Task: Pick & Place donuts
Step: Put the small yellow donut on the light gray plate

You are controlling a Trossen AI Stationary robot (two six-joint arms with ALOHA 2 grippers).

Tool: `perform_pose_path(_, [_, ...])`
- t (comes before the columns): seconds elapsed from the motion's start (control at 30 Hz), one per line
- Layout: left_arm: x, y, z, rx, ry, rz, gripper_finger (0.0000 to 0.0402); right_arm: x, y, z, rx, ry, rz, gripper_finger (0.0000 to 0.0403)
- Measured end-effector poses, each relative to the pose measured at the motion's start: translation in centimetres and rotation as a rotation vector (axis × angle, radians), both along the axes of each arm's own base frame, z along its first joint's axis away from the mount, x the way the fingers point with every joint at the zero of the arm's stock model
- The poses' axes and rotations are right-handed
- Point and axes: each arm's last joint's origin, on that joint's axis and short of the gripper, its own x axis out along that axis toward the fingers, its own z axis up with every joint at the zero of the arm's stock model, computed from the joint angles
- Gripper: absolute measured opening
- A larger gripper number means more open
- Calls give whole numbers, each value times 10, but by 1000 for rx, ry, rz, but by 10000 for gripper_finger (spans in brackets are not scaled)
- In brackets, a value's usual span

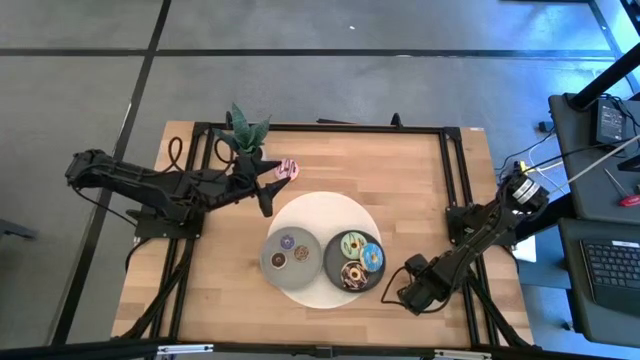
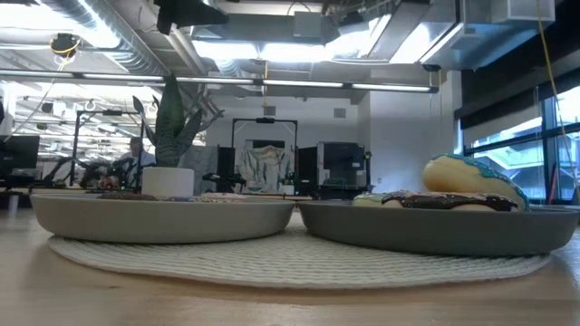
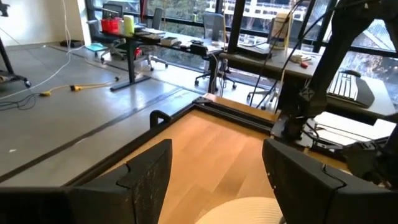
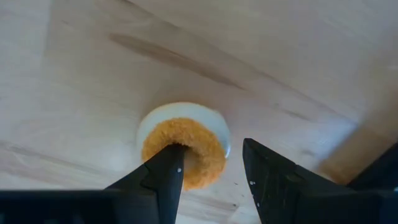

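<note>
The right gripper, fingers spread, points down over an orange donut on bare wood just right of the mat; one finger sits in the hole, so I judge it should close squarely across the ring. Farther back, the left gripper, also spread, hovers at the mat's back-left edge, with a pink donut just beyond it and more donuts on the two plates on the mat.

The high view looks straight down on the whole table and both arms. The low view sits at table-top height, close to the two grey plates, facing the room behind; both views share these plates. The left wrist view faces across the table's far corner; the right wrist view points down, close to the wood.
</note>
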Motion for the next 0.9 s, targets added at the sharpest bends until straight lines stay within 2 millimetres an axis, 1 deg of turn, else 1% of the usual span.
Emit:
perform_pose_path(0.13, [0,0,0,-2,-3,1,244,1,1,-4,-7,10,0,165])
perform_pose_path(0.23, [0,0,0,-2,-4,1,245,1,1,-5,-8,13,0,157])
perform_pose_path(0.4, [0,0,0,-2,-3,1,245,1,1,-5,-7,11,3,118])
perform_pose_path(0.5, [0,0,0,-1,-3,1,244,1,1,-5,-1,9,36,92])
perform_pose_path(0.63, [0,0,0,-1,-3,1,246,-1,1,-4,24,32,81,71])
perform_pose_path(0.73, [0,0,0,-2,-4,1,245,-3,-2,2,45,49,92,68])
perform_pose_path(0.8, [0,0,0,-1,-3,1,244,-4,-6,11,65,45,85,69])
perform_pose_path(0.9, [0,0,0,1,-2,1,245,-1,-17,28,85,-24,86,75])
